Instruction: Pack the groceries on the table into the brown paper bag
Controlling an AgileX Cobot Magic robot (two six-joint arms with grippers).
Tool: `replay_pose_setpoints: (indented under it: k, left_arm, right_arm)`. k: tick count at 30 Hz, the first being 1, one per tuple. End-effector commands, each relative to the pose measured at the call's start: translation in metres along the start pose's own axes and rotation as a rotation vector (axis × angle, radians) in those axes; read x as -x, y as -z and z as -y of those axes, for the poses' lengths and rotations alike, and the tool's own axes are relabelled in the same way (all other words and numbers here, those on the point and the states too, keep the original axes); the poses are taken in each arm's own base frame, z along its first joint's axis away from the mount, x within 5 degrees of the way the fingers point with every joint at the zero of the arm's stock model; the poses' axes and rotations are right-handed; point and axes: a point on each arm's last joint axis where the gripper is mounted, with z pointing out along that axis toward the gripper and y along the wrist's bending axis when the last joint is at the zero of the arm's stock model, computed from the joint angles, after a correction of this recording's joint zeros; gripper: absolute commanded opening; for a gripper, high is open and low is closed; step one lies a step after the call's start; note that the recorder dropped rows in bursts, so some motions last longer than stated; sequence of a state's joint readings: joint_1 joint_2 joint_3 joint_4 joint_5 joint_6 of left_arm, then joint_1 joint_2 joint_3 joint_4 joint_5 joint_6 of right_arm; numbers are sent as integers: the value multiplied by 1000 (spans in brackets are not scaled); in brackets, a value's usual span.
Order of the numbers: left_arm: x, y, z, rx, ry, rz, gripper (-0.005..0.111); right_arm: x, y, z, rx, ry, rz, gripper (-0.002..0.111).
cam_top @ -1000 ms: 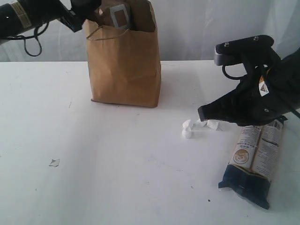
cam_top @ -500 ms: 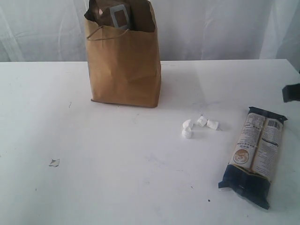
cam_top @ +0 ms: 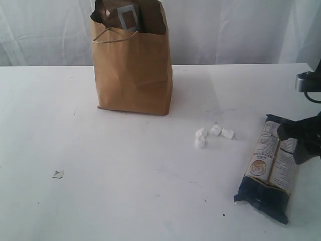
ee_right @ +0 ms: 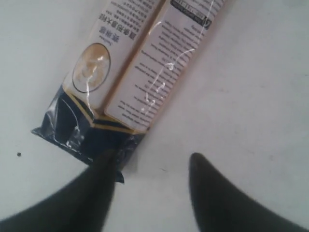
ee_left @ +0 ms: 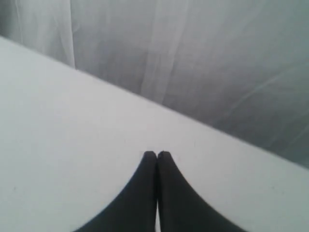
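Brown kraft stands where it stood a second ago: the brown paper bag (cam_top: 133,70) is upright toward the back of the table (cam_top: 125,175), its mouth open, with a grey-framed thing (cam_top: 128,17) poking up inside that I cannot identify. What has changed is the arms. A second ago the left arm hung at the bag's mouth and the right arm loomed over the white crumpled bits (cam_top: 213,134). Half a second ago both had all but left the exterior view. Now the right gripper (cam_top: 293,136) has come back in from the right edge and is still well above the table, beside the right side of the long dark-blue and cream packet (cam_top: 273,168). The packet lies flat near the table's front right, well apart from the bag, and has not shifted. Seen from its own wrist, the right gripper (ee_right: 150,166) has its two fingers spread with bare table (ee_right: 251,96) between them; one fingertip (ee_right: 104,166) overlaps the corner of the packet's (ee_right: 140,63) dark-blue end, and nothing is grasped. The left gripper (ee_left: 157,155) is out of the exterior view; its wrist view shows the fingers pressed tight together, empty, above plain table (ee_left: 72,121) with a pale curtain (ee_left: 193,58) behind. The white bits and the small scrap (cam_top: 58,174) at front left lie unmoved.
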State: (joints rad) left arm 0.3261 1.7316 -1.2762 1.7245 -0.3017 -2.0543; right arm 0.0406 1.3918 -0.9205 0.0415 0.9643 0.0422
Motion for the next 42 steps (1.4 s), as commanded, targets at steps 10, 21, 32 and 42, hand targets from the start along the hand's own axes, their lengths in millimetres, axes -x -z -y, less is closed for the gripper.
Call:
replay_pose_setpoints:
  k: [10,21,32,42]
  left_arm:
    - [-150,38,-3,40,-234,-423,0]
    - [-163,41,23,-140,-370,-458,0]
    - [-161,43,40,-325,-350,-404,0]
    - [-162,44,41,-349,-377,-407,0]
  right_arm:
    - [39,-43,-1,53,-133,193,90]
    - [40,-89,-1,60,-267,44,90]
    - [39,-115,0,47,-334,-17,90]
    - [48,-115,1,56,-324,83,29]
